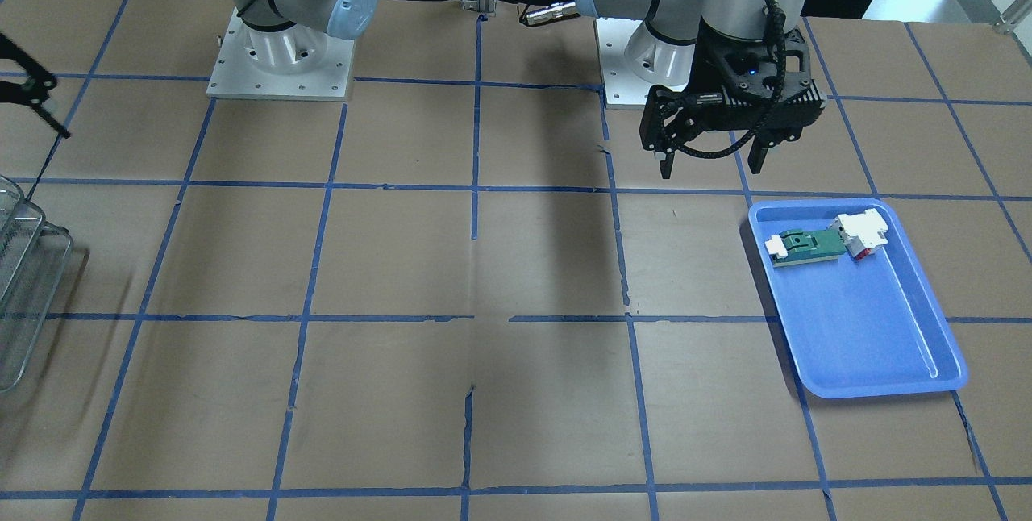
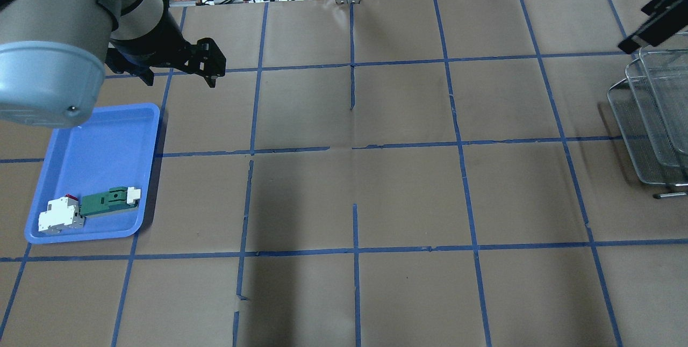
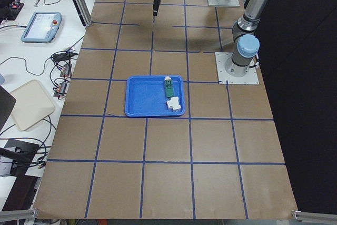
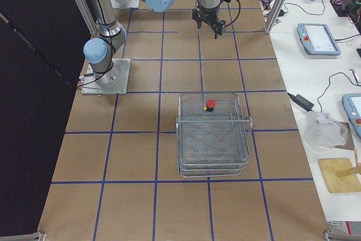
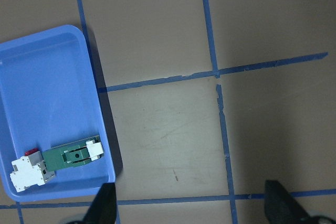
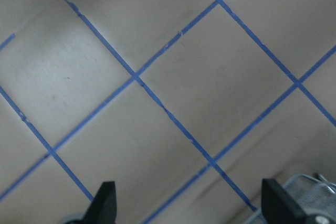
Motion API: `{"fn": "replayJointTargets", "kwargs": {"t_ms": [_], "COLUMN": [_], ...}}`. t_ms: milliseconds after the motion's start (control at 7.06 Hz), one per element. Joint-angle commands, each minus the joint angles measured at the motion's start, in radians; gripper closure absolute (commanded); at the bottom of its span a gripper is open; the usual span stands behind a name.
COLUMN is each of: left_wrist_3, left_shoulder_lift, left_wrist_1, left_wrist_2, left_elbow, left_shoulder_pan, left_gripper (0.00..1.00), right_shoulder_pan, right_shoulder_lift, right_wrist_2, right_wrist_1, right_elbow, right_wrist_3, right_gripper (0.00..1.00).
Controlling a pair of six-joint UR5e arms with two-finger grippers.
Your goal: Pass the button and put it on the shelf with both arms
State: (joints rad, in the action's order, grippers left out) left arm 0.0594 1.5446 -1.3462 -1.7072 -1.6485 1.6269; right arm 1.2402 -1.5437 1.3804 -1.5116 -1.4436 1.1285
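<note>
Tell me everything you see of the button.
The button shows only in the right side view, and small: a round red cap over a short dark body, with a yellowish bit at its base. It seems to stand cap up on the top tier of the shelf, near the tier's far edge in that view. Only the mesh touches it.

Blue tray [image 3: 142, 98] holds blocks [image 3: 169, 88] (2)

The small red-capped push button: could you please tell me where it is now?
In the exterior right view, the button sits on the top tier of the silver wire-mesh shelf, near its far end.
</note>
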Motion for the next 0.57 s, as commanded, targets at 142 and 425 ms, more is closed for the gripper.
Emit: {"fn": "replayJointTargets", "kwargs": {"t_ms": [142, 425], "left_wrist_3": [0.040, 0.039], "left_shoulder_lift": [0.006, 0.008], "left_wrist_1": [0.001, -0.002], "left_wrist_2": [0.052, 0.168], "left_elbow": [0.016, 0.013], "left_shoulder_pan": [-0.031, -0.070], "left_gripper": [0.00, 0.00], "right_shoulder_pan": [0.403, 0.387], "right_shoulder_lift": [-0.004, -0.001], "right_wrist_2": [0.126, 0.141], "right_wrist_1": [-0.018, -0.016], "right_elbow": [-0.017, -0.092], "right_wrist_3": [-0.775, -0.996], "right_gripper": [0.00, 0.00]}}
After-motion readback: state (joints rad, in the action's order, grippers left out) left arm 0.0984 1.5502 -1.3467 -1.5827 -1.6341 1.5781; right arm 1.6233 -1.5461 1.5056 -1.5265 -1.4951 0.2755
